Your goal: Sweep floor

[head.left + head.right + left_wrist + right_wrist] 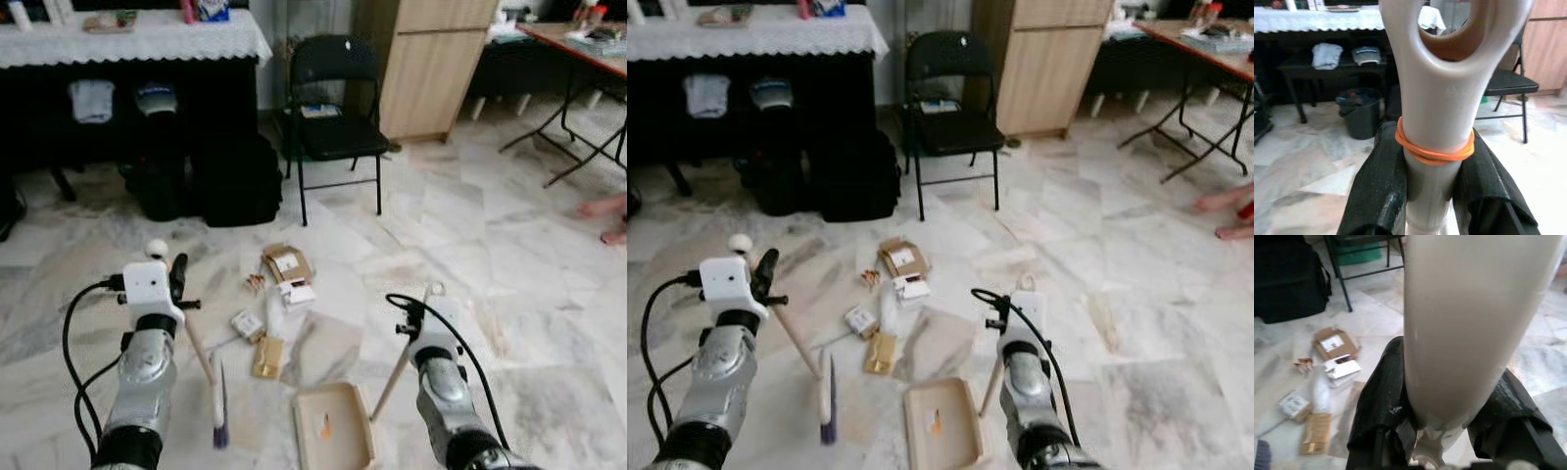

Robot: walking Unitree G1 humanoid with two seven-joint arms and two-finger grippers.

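We find the left gripper (1432,196) clamped on the smooth broom (217,401) handle, the right gripper (1449,416) on the beige dustpan (333,426) handle. Cardboard litter (286,264), labels unreadable, lies on marble floor (509,255) at twelve o'clock from the dustpan.

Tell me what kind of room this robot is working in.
Probably a living or multipurpose room in a home. It has a marble-tile floor, a black folding chair, a sideboard under a lace cloth and a wooden cabinet. Cardboard litter lies on the floor ahead.
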